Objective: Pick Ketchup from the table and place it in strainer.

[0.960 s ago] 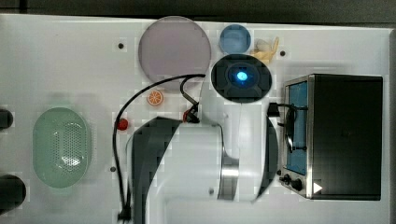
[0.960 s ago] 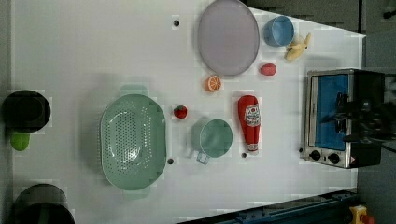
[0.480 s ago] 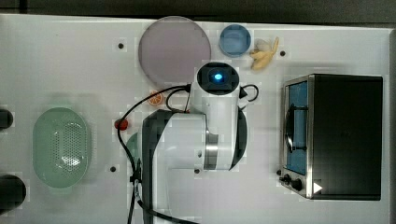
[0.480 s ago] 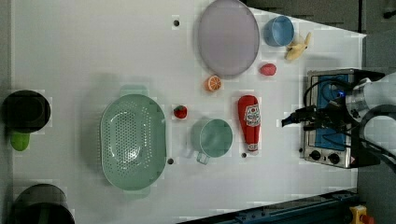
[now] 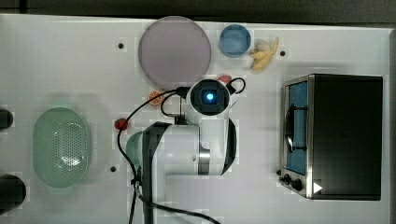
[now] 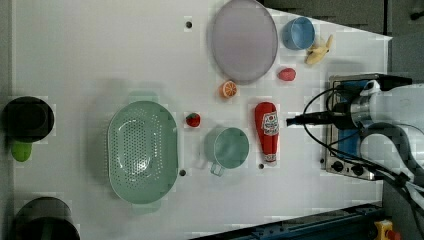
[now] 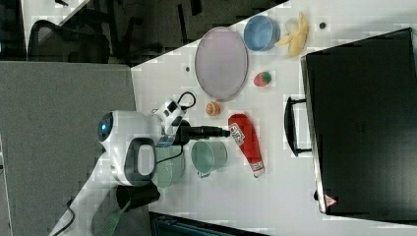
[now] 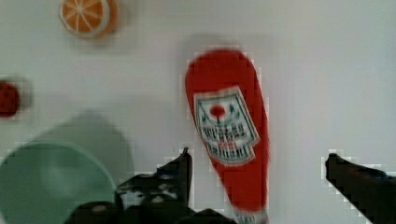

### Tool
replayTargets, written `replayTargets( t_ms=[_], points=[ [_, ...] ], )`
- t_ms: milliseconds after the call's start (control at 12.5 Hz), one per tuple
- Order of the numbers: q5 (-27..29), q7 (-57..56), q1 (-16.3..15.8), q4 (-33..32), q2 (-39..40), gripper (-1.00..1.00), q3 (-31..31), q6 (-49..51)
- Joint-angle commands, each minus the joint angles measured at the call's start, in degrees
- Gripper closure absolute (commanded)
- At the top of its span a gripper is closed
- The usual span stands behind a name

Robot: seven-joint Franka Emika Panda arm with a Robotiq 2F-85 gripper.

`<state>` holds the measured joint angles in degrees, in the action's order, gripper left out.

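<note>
Jaws spread wide, released, hovering above the Ketchup with one finger on either side of the bottle's lower body, nothing grasped. Ketchup lying flat on the white surface, label up, just beside the mint mug, near the orange slice. Strainer resting well apart toward the left view's left, past the small strawberry. Toaster oven at the top view's right.
</note>
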<state>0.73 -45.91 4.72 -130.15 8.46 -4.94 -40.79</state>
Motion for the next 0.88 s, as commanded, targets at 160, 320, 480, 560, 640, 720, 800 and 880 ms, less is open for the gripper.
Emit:
replayTargets(
  t_ms=[160,320,480,560,640,720,800,880],
  points=[
    [-0.33,-4.06,-0.61,-3.86,5.0,-1.0,-0.07,-7.28],
    [-2.11,-4.15,-0.79,-3.85,7.78,-1.0,-0.06,-11.36],
    [-5.26,-4.22,-0.86,-3.87,10.48,-1.0,-0.06,-14.21],
    [-5.77,-4.24,-0.91,-3.86,11.76,-1.0,-0.06,-15.15],
    [-5.77,-4.24,-1.0,-3.88,12.79,-1.0,-0.08,-15.83],
    [-5.77,-4.2,-1.12,-3.9,13.59,-1.0,-0.08,-16.31],
    [-5.77,-4.23,-1.18,-3.92,14.28,-1.0,-0.07,-16.87],
    [-5.77,-4.21,-1.2,-3.94,14.59,-0.92,-0.09,-17.51]
  ],
)
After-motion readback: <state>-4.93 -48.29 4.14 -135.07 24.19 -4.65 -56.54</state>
